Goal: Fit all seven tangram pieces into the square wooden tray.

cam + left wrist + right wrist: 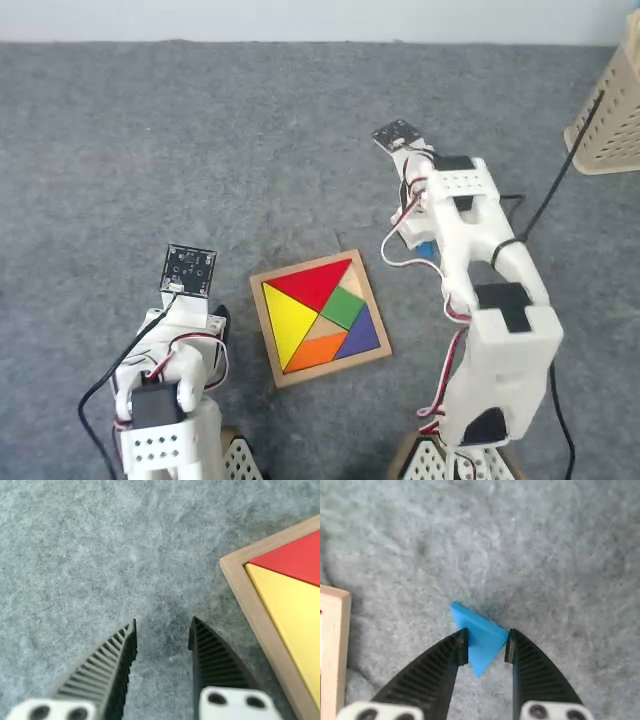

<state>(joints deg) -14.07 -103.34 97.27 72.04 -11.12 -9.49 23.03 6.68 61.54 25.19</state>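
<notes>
Between the right fingers [442, 662], closed snug on it, the blue triangle [480, 637], near the tray [337, 645].

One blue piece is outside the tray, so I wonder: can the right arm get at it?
Likely yes: the right gripper sits around the blue triangle, fingers against two sides, nothing in between.

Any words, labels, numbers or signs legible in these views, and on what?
None can be read. The tray, the blue piece and the right tool gripping it carry no legible print.
</notes>
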